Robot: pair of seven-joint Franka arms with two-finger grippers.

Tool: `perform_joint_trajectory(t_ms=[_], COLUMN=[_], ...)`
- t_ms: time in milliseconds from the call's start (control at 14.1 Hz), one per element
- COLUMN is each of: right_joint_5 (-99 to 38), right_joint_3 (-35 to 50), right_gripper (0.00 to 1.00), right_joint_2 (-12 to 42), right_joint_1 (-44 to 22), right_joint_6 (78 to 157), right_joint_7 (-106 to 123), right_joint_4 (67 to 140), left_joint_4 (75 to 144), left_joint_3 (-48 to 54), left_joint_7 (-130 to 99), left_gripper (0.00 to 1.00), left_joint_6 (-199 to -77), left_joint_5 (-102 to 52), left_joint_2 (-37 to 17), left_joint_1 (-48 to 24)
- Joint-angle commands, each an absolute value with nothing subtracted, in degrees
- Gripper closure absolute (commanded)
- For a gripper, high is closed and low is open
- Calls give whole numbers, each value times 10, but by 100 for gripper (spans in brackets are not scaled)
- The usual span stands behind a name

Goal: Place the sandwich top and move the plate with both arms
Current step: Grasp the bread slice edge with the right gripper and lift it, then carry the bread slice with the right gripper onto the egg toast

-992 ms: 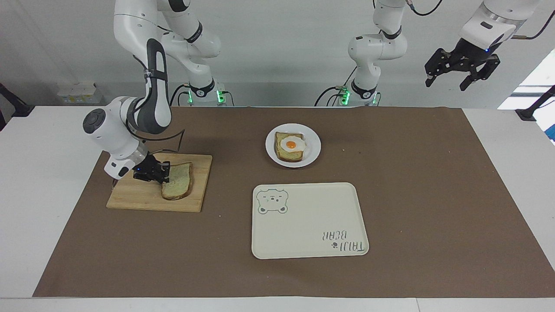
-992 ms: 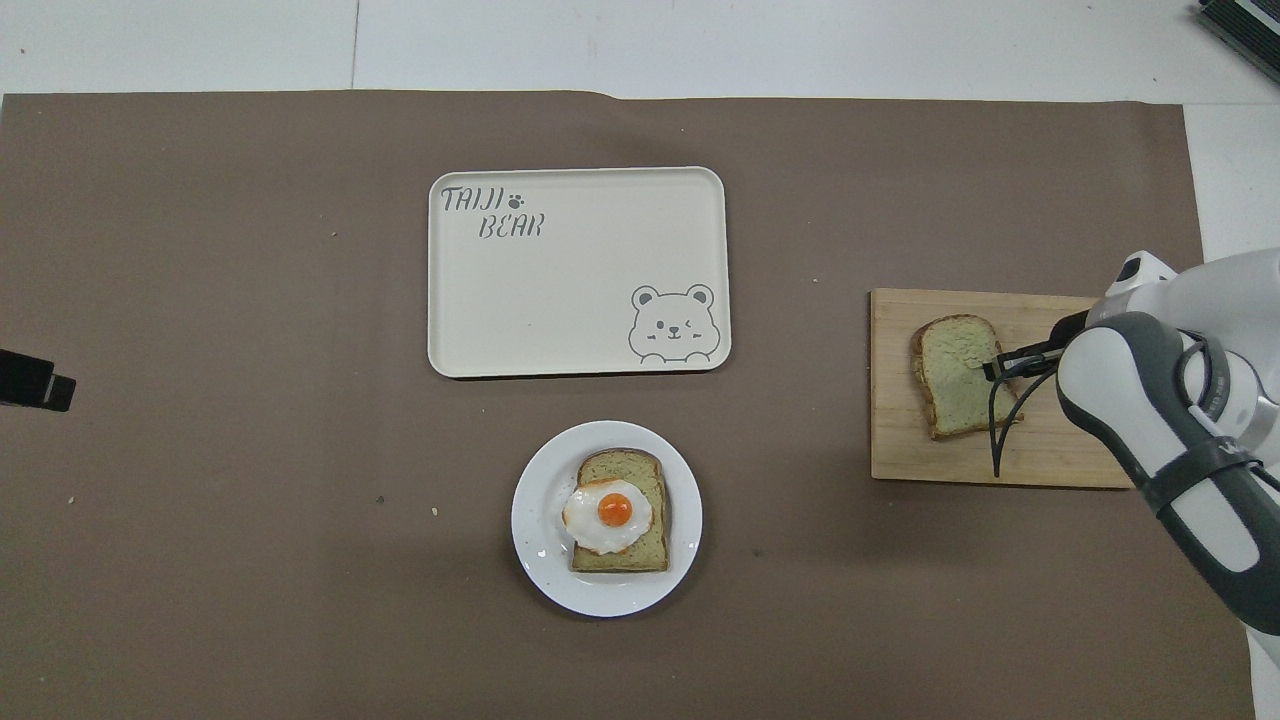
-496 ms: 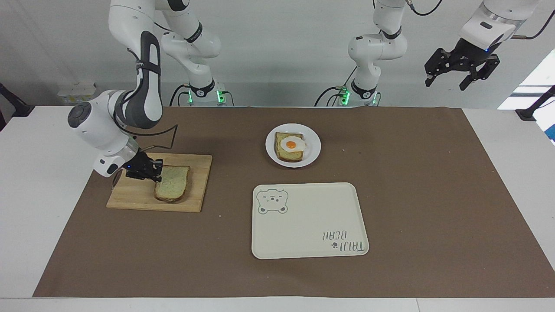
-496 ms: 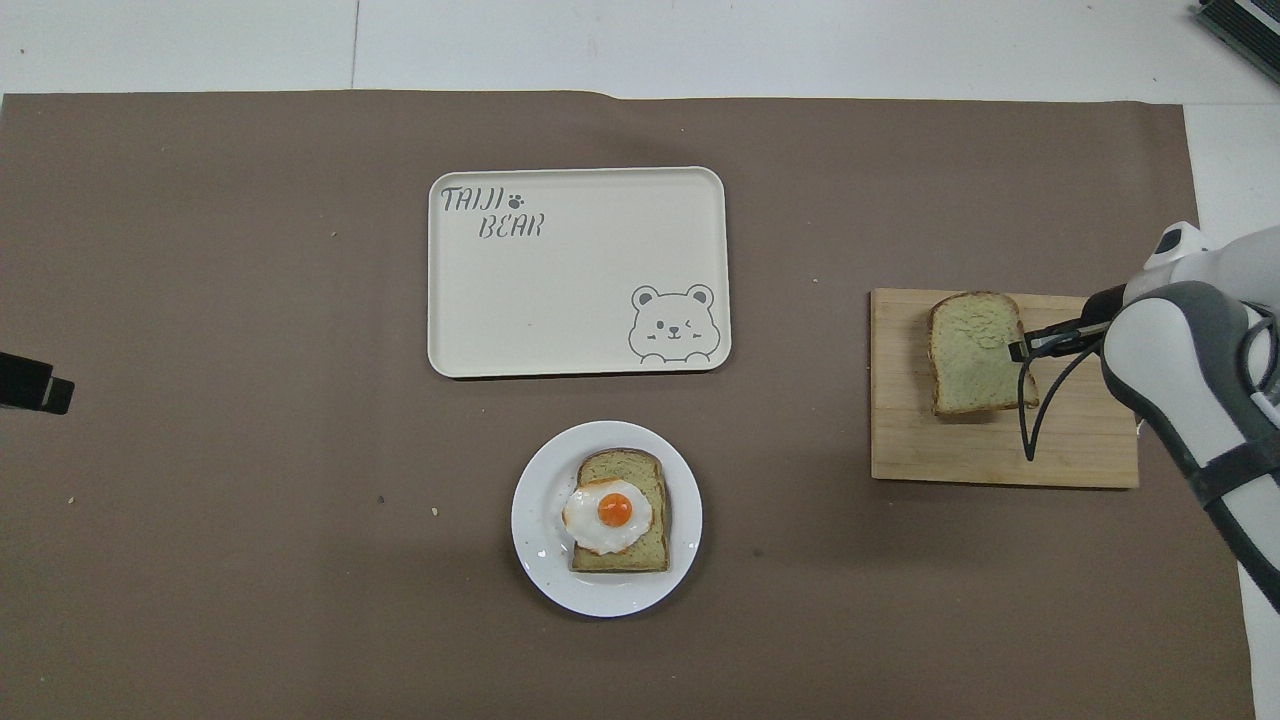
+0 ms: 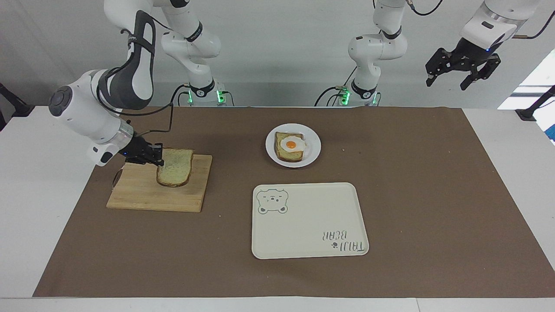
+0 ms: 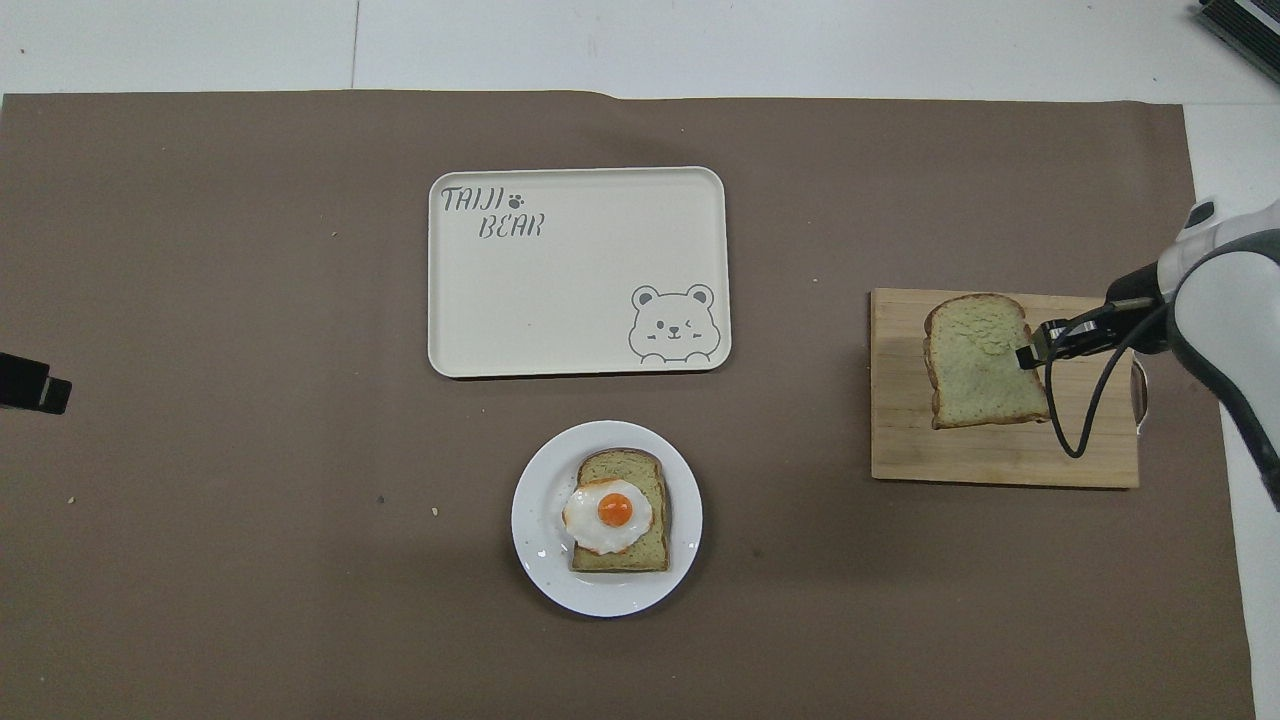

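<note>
In the facing view, the sandwich top [image 5: 175, 173] is pinched at its edge by the right gripper [image 5: 152, 157] and held up over the wooden board [image 5: 143, 195]. The plate [image 5: 313, 151] with the egg bread [image 5: 289, 146] is not yet covered or moved. The left gripper [image 5: 461, 69] is kept waiting, fingers spread, off the left arm's end of the table

In the overhead view, the sandwich top [image 6: 980, 362] is seen over the wooden board [image 6: 1000, 455]. Most of the right arm is cut off, and only a dark bit of the left gripper [image 6: 30, 382] is shown

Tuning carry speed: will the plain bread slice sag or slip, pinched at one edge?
The sandwich top hangs off the cutting board from the right hand without drooping: probably fairly stiff and light. A one-edge pinch could let it swing or tear.
</note>
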State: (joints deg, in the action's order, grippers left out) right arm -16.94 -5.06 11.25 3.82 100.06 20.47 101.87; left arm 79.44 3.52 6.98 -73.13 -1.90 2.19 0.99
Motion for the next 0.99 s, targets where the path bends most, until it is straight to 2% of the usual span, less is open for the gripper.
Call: perform_joint_trajectory(t_ms=[0, 283, 425, 921], right_joint_5=[-201, -204, -204, -203], right_joint_3=[-49, -26, -24, -24], right_gripper=[100, 100, 100, 100], right_joint_2=[104, 92, 86, 55], right_joint_1=[40, 31, -1, -103], right_joint_6=[959, 924, 925, 989], right_joint_7=[184, 190, 181, 85], right_joint_4=[1014, 1024, 1035, 1092], left_joint_4=[811, 811, 811, 811], left_joint_3=[35, 35, 35, 35], left_joint_7=[70, 69, 70, 71], left_gripper=[0, 0, 0, 0], left_joint_6=[-726, -718, -716, -716], left_joint_5=[-25, -25, -25, -25], left_joint_2=[37, 38, 38, 37], left_joint_1=[11, 9, 11, 12])
